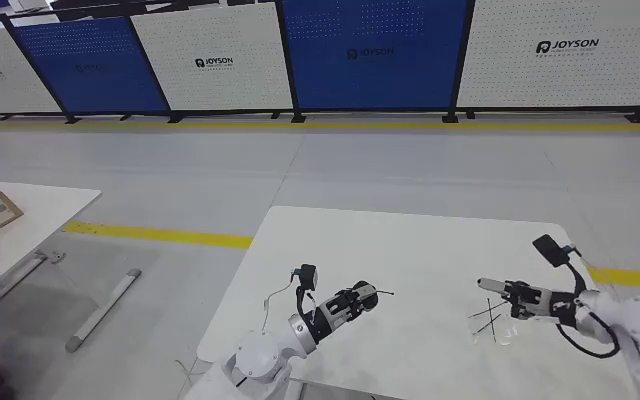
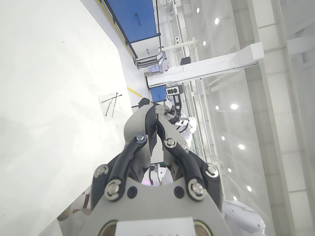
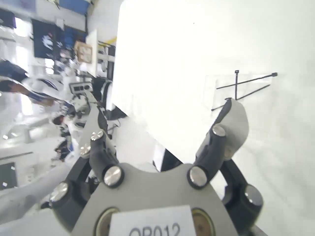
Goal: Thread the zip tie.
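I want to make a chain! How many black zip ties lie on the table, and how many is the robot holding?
Loose zip ties on the table: 3
Held zip tie, in left gripper: 1
Total: 4

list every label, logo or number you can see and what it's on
Logo print: on two white wall panels.
Same logo, fainter: on the blue panels.
Letters and digits: on a label behind the right gripper, bottom cut by the frame edge.
Second label, behind the left gripper: cut off, unreadable.
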You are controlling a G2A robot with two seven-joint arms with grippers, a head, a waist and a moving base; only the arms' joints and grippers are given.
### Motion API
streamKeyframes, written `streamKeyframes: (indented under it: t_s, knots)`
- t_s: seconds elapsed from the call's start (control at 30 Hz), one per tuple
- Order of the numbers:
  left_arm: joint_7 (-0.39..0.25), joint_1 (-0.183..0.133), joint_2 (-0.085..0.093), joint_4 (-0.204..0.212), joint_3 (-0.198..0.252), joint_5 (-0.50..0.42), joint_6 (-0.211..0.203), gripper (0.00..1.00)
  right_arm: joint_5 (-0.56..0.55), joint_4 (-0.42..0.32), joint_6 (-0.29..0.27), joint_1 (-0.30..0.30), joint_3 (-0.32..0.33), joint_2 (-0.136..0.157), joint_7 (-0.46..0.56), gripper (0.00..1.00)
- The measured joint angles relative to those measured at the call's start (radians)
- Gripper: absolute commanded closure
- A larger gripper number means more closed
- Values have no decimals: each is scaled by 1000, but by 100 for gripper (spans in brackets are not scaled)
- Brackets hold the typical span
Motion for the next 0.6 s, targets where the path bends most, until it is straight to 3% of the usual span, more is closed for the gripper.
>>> streamKeyframes:
  t_s: [0.1,0.2,0.33,0.6]
  knots:
    - [0,0,0,0,0,0,0,100,-111,7,-29,62,-47,10,107,0]
    - [0,0,0,0,0,0,0,100,-156,37,-48,117,-143,22,100,0]
    - [0,0,0,0,0,0,0,100,-177,79,5,194,-251,31,98,0]
    - [0,0,0,0,0,0,0,100,-175,81,7,197,-253,31,98,0]
